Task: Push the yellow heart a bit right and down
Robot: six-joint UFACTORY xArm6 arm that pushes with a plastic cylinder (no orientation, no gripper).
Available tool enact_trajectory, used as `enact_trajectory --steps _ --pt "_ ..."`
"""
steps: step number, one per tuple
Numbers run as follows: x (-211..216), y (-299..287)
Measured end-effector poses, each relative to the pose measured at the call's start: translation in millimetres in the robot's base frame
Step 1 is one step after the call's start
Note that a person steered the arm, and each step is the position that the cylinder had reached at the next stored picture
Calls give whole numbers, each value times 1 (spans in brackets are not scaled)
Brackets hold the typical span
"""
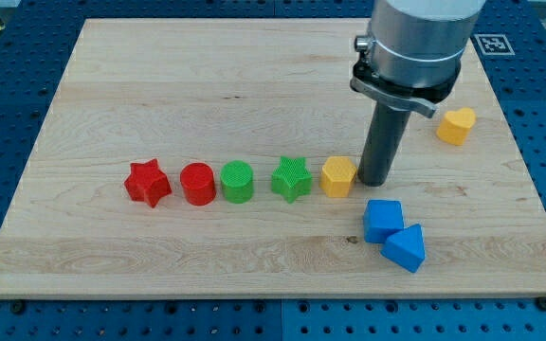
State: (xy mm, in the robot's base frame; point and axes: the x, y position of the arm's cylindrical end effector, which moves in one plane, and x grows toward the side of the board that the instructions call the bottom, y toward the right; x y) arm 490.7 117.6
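The yellow heart [457,125] lies near the board's right edge, upper right of the view. My tip [375,181] rests on the board well to the heart's left and below it, not touching it. The tip stands right beside the yellow hexagon [337,176], at that block's right side.
A row runs leftward from the yellow hexagon: green star [292,178], green cylinder [238,182], red cylinder [198,184], red star [148,183]. A blue block [383,220] and a blue triangle [406,247] lie below the tip. The wooden board [254,76] sits on a blue perforated table.
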Motion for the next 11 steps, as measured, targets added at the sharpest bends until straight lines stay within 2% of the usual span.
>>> enact_trajectory --steps 2,3,4,5,6,11 --pt "-96 12" --pt "-131 48" --pt "-130 114" --pt "-94 138" --pt "-65 137" --pt "-70 11"
